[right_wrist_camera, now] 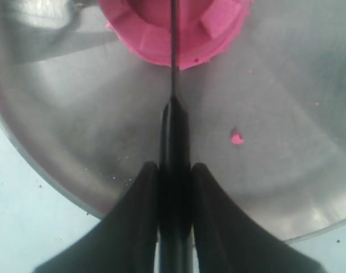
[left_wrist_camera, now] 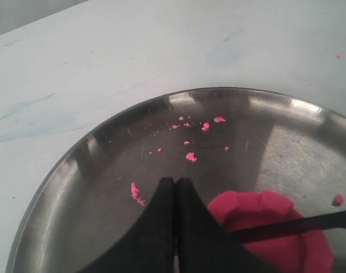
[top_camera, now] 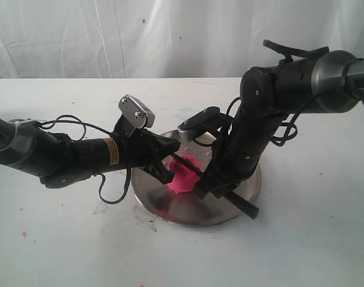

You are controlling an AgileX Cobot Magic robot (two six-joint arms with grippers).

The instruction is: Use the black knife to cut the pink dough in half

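Note:
The pink dough [top_camera: 183, 177] [left_wrist_camera: 275, 239] [right_wrist_camera: 178, 31], a cup-shaped lump with a notched rim, sits on the round steel plate [top_camera: 220, 209] [left_wrist_camera: 104, 170] [right_wrist_camera: 76, 114]. My right gripper [top_camera: 213, 181] [right_wrist_camera: 175, 169] is shut on the handle of the black knife [top_camera: 244, 204] [right_wrist_camera: 174, 142]. The thin blade [left_wrist_camera: 297, 223] lies across the middle of the dough's top. My left gripper [top_camera: 167, 162] [left_wrist_camera: 175, 183] is shut with nothing in it, its tips just beside the dough over the plate.
Tiny pink crumbs [left_wrist_camera: 191, 156] [right_wrist_camera: 237, 138] are scattered on the plate, and a few more lie on the white table [top_camera: 62, 251]. A white curtain [top_camera: 170, 36] hangs behind the table. The left arm's cable [top_camera: 113, 194] loops over the table next to the plate.

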